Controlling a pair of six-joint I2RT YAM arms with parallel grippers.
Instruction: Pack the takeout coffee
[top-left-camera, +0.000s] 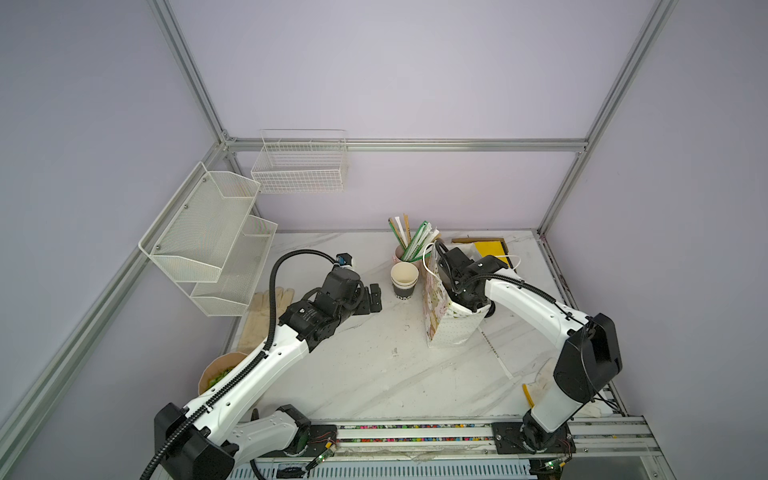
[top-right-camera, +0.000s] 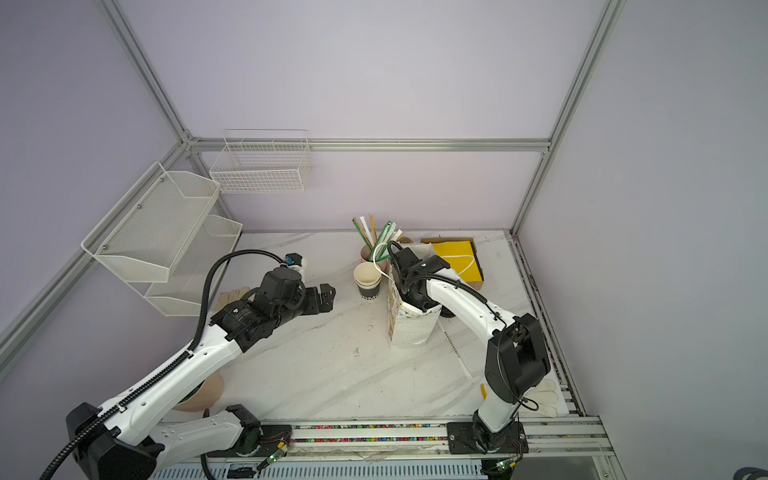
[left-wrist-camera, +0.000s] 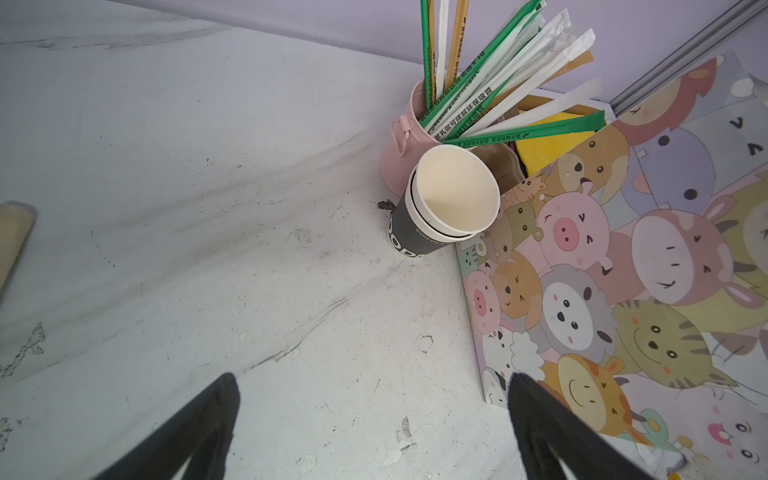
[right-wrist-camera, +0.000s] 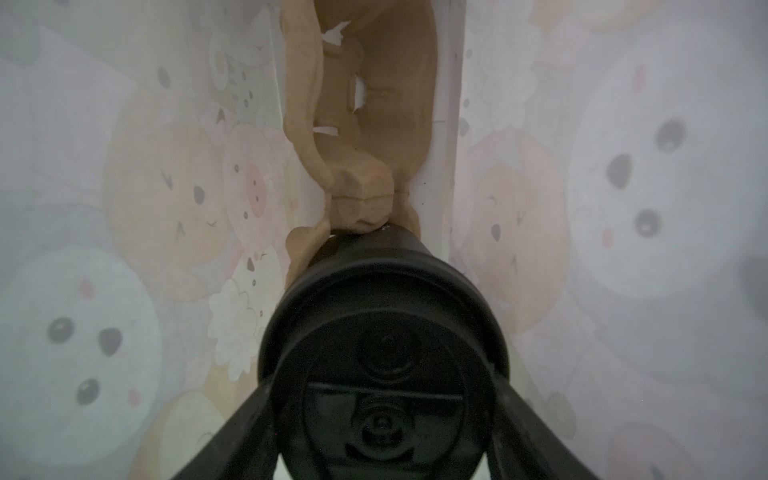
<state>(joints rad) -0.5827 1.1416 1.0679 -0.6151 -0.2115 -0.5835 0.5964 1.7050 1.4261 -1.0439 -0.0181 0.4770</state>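
Black-lidded cup (right-wrist-camera: 382, 291) sits clamped in my right gripper (right-wrist-camera: 382, 378) inside the cartoon bag (top-left-camera: 452, 332), beside a pulp tray (right-wrist-camera: 361, 187); my left gripper (left-wrist-camera: 372, 378) hangs wide open.

Wearing smooth white shells along the left arm (top-left-camera: 270, 374) and the right arm (top-left-camera: 528, 309), with bulky black housings capping each joint. Trailing a ribbed black conduit (top-left-camera: 272, 291) up the left arm, and a thin black cable (top-left-camera: 540, 293) clipped along the right one. Showing small dark screw holes dotting the white shells and a small white marking on a black wrist housing. Tapering, at the left end effector (left-wrist-camera: 372, 380), into two dull black pointed fingers (left-wrist-camera: 199, 428). Ending near in black base plates (top-left-camera: 505, 438).
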